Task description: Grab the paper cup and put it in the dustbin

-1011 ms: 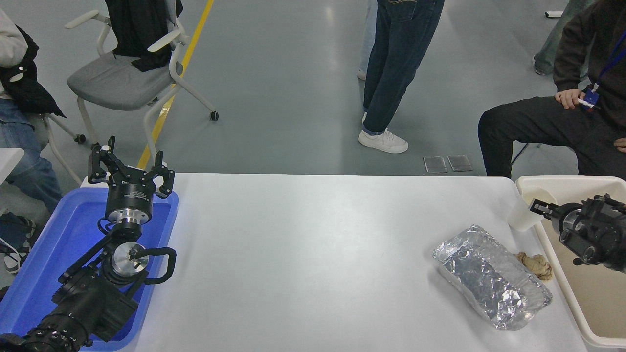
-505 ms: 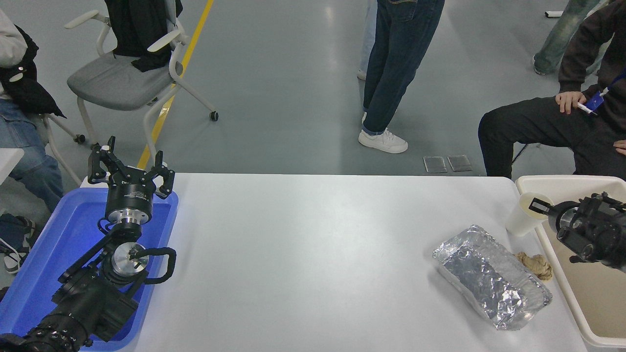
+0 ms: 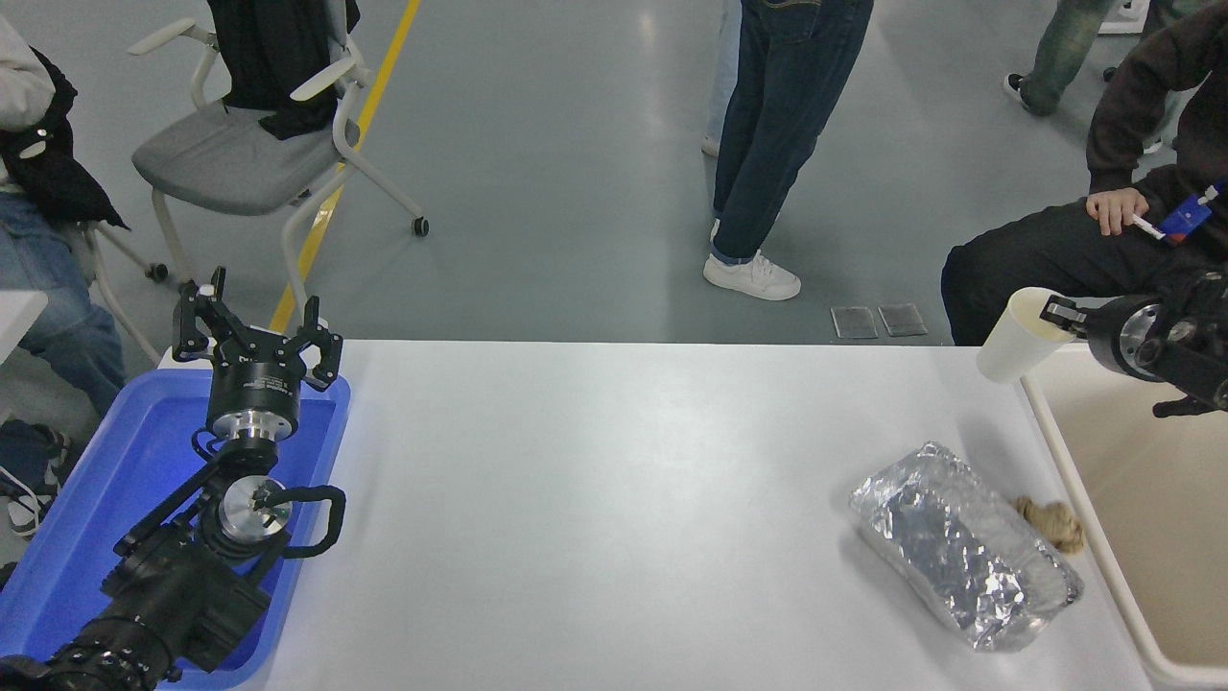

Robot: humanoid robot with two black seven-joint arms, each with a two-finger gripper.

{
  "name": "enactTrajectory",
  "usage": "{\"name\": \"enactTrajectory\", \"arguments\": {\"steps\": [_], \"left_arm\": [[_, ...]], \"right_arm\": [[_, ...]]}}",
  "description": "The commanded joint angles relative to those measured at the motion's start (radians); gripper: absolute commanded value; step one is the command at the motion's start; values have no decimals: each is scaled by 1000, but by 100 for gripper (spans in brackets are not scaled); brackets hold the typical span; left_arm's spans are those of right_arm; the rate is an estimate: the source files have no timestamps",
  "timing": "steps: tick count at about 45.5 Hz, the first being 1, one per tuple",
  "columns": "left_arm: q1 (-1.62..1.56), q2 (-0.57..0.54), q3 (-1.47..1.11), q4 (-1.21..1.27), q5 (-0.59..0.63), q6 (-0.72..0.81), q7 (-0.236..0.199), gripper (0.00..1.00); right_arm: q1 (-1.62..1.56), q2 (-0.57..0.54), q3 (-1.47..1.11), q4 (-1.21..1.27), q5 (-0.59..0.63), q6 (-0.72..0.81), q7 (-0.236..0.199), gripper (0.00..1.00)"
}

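Just beyond the far-left corner of the dustbin [image 3: 1132,451], the right gripper [image 3: 1055,314] is holding the paper cup [image 3: 1015,336] clear of the table, its fingers pinched on the rim with the cup tilting. Such a thin, light cup is probably easy to crush, so a gentle rim hold seems wise. Well away from the dustbin, the left gripper [image 3: 255,326] is resting spread wide above the blue plastic tray [image 3: 96,480].

I see a blue tray [image 3: 67,499] at the table's [image 3: 595,480] left edge, a crumpled foil tray [image 3: 964,547] near the right, a brown paper wad [image 3: 1052,521] touching it, and a grey chair [image 3: 240,163] beyond.
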Motion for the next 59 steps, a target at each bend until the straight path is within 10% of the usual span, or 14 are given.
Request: {"name": "enactTrajectory", "arguments": {"steps": [1, 33, 47, 59], "left_arm": [[0, 0, 0, 0, 1, 0, 1, 99], [0, 0, 0, -1, 1, 0, 1, 99], [0, 0, 0, 0, 1, 0, 1, 99], [0, 0, 0, 0, 1, 0, 1, 99]], "right_arm": [[316, -77, -190, 79, -2, 186, 3, 0], [565, -136, -471, 154, -13, 256, 0, 0], [175, -296, -367, -63, -16, 174, 64, 0], [-317, -224, -37, -270, 30, 1, 101, 0]]}}
